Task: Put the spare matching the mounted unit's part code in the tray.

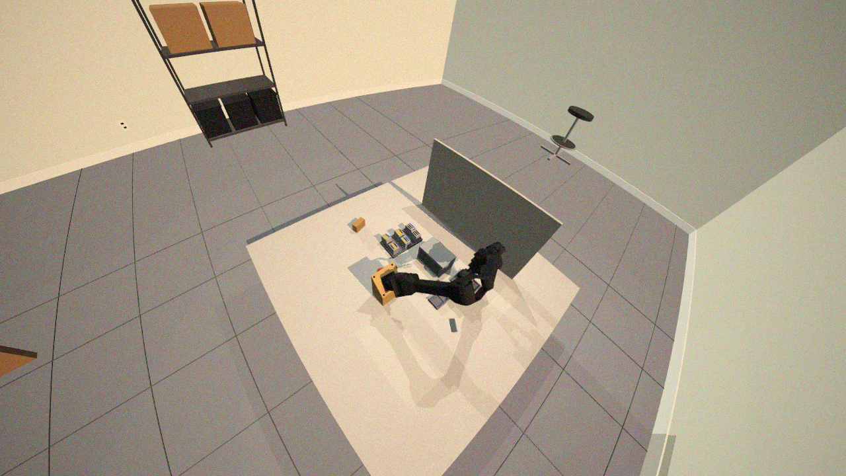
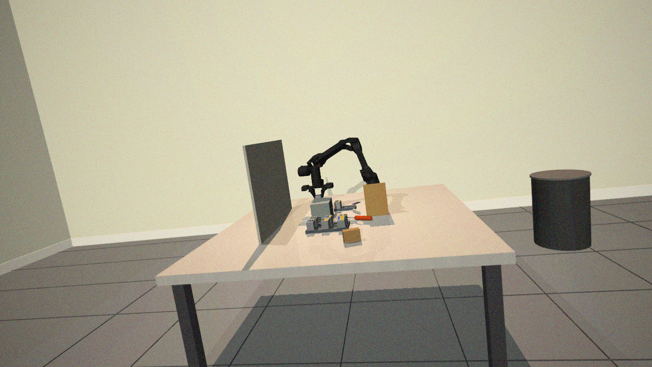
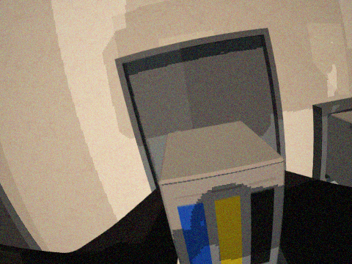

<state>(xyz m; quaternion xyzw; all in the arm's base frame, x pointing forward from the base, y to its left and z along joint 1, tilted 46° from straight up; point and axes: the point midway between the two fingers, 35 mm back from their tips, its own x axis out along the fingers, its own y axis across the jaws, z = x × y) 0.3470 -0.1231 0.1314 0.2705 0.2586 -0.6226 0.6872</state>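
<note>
Above the tray (image 3: 273, 84), the fingers (image 2: 317, 196) grip the striped spare (image 3: 221, 183); early release, apparently before full seating, could tip it against the rim.

The arm (image 1: 437, 288) (image 2: 338, 148) is black all over — chunky blocky joints, slimmer links between them — and the gripper (image 2: 318, 193) (image 3: 214, 182) is black too, with two tapered fingers.

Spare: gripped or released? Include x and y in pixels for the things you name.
Gripped. The grey spare (image 2: 318, 196) (image 3: 227, 163) with blue, yellow and black bars sits between the closed-in fingers of the gripper (image 1: 466, 277) (image 2: 318, 195) (image 3: 214, 182); wrist view shows its top overlapping the tray's (image 3: 274, 92) outline.
</note>
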